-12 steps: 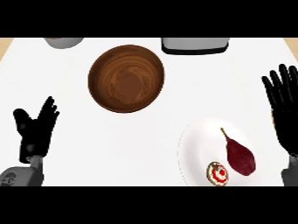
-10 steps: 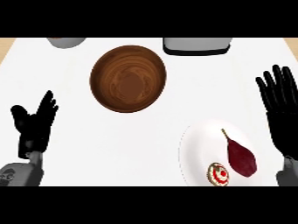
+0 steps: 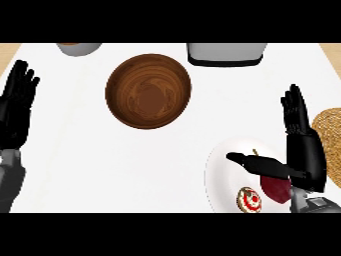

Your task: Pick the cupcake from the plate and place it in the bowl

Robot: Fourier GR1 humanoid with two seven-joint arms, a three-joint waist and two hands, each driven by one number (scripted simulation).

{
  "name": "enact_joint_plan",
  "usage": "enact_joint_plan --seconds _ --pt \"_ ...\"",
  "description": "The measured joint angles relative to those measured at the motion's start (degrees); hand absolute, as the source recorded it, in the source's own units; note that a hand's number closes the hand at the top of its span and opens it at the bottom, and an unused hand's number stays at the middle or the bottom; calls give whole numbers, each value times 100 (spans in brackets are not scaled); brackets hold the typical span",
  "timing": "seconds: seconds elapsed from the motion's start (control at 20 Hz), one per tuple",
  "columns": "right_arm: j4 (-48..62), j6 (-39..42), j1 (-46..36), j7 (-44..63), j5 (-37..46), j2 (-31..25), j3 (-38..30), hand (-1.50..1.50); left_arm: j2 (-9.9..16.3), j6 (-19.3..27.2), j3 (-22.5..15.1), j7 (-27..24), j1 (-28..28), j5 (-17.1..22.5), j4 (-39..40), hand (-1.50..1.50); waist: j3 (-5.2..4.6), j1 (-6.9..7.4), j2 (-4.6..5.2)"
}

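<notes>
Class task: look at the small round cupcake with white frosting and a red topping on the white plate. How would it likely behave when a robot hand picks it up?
The small round cupcake with white frosting and a red topping is small, so probably light. Its frosted top looks soft and would likely smear, so gripping its sides seems safer. It sits at the near edge of the white plate beside a dark red fruit, leaving little room.

You see two black hands, the left hand and the right hand, each jointed, on smooth grey forearms.
</notes>
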Motion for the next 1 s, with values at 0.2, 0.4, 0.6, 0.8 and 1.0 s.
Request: enact_joint_plan --seconds 0.2,0.4,0.6,0.8,1.0 --pt "-321 -949 422 432 1522 252 865 -150 44 -126 96 -142 45 98 -92 0 7 -25 -4" --pt "-685 -1194 780 1419 2963 146 1412 -150 129 -219 226 -240 95 167 -119 0 1 -71 -6" --pt "-1239 -724 1099 2677 4004 -120 1526 -150 154 -237 286 -284 120 178 -111 0 -6 -154 -2" --pt "-1923 236 1429 3907 4600 -413 1681 -150 183 -280 339 -302 175 218 -148 0 -12 -168 -2" --pt "-2710 1478 1678 5070 4754 -737 1937 -150 204 -349 369 -305 178 270 -175 0 -8 -119 23"
